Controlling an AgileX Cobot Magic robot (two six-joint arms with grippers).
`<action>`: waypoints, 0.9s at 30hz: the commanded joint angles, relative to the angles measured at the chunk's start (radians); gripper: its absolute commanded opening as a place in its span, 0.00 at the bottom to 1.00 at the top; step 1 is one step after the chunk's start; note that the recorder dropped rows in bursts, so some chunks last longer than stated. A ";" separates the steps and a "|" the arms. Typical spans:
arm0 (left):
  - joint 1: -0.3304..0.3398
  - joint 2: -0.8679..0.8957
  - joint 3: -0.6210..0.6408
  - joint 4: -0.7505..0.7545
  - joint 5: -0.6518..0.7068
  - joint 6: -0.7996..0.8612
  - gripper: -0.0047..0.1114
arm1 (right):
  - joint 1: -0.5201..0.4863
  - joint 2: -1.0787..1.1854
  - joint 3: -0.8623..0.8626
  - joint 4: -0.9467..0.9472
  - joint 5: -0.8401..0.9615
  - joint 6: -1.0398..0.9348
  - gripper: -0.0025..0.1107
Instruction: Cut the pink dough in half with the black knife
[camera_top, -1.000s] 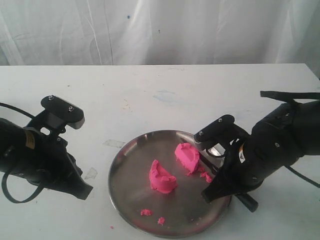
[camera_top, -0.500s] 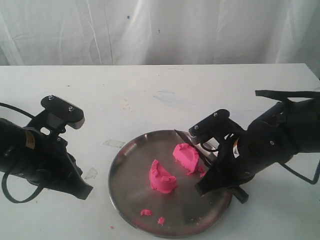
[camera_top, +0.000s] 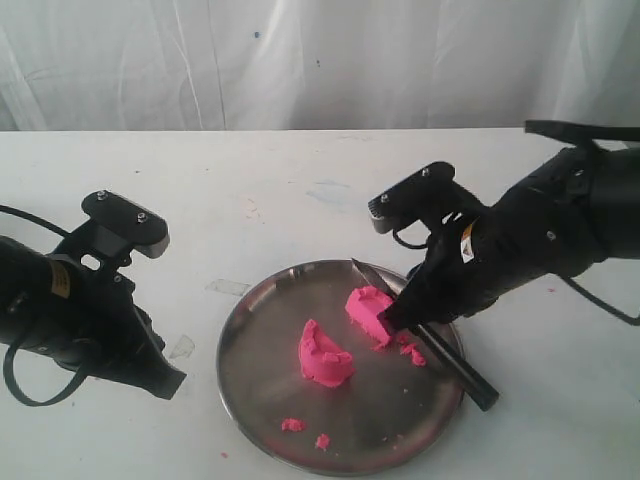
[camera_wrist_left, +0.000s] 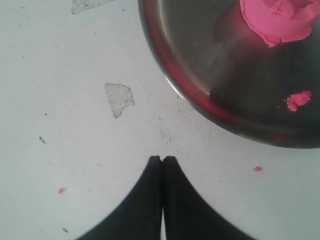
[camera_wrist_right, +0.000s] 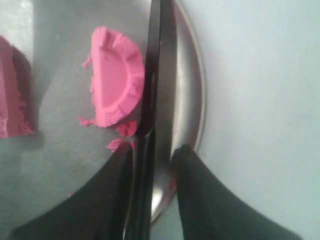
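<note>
Evidently the cut is made: the pink dough (camera_top: 325, 355) lies in two pieces on the metal plate (camera_top: 262, 330), with the black knife (camera_top: 452, 367) alongside.

Left pincer (camera_wrist_left: 162, 162) hangs closed and empty over the white desk (camera_top: 300, 180), just beside the plate's rim. On the shiny round steel plate one rough half sits near the centre, matte and ragged at its cut face. The other half (camera_top: 372, 312), a half-disc with a crimped edge, lies just right of it, with pink crumbs (camera_top: 291, 425) about. Judged soft, light and tacky, the dough would dent under a pinch, so nudging suits it better than squeezing. The knife is slim, stiff and shiny-bladed. It lies slanted across the plate's right rim, blade against that half, and is best taken by its straight handle. Right pincer (camera_wrist_right: 154, 152) straddles it with jaws apart, gripping nothing.
</note>
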 joint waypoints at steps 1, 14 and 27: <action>-0.003 -0.009 0.007 -0.011 0.010 -0.002 0.04 | -0.061 -0.078 0.032 -0.239 0.034 0.158 0.12; -0.003 -0.009 0.007 0.011 0.020 0.128 0.04 | -0.311 -0.519 0.268 -0.658 -0.052 0.894 0.02; -0.001 -0.011 0.240 0.027 -0.219 0.030 0.04 | -0.309 -1.481 0.395 -0.768 0.549 0.735 0.02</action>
